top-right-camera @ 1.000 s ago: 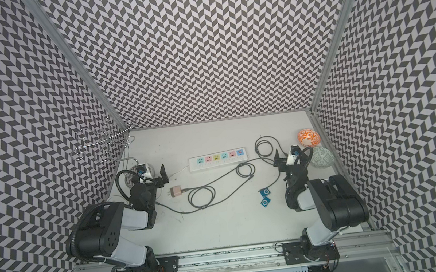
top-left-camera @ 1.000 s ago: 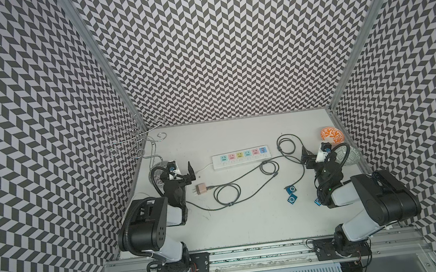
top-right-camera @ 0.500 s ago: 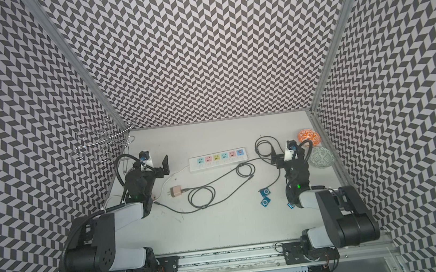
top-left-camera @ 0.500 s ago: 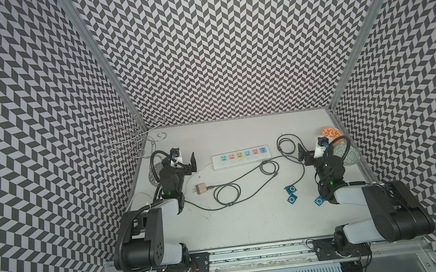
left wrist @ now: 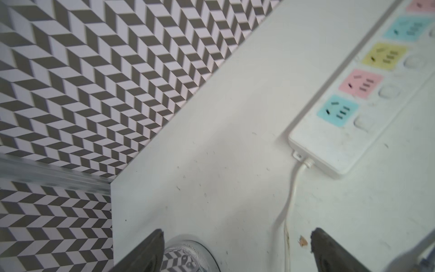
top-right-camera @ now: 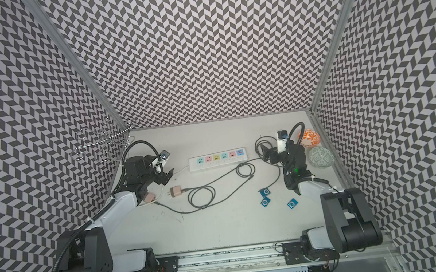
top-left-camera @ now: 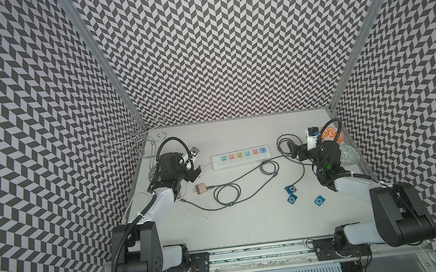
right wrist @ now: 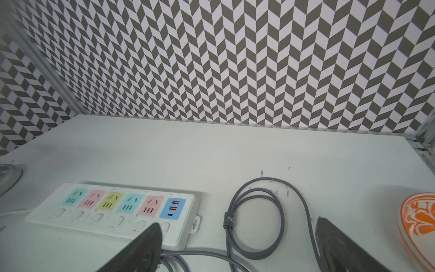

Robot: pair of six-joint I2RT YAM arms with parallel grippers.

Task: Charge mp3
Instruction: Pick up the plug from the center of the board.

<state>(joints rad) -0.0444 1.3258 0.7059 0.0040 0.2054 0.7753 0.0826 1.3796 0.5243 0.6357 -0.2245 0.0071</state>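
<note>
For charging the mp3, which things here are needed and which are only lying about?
Needed: mp3 players, cables, plug adapter, power strip.
Lying about: orange bowl, patterned glass bowl, wire rack.

Glossy black cylindrical joint housings [top-left-camera: 138, 252] alternate with smooth white link shells [top-left-camera: 163, 201]. A black ribbed cable hose [top-left-camera: 171, 138] loops behind the left gripper [left wrist: 237, 233], whose fingers [left wrist: 146, 254] are dark matte wedges. Behind the right gripper [right wrist: 239, 223], a small green light [top-left-camera: 329, 166] glows.
</note>
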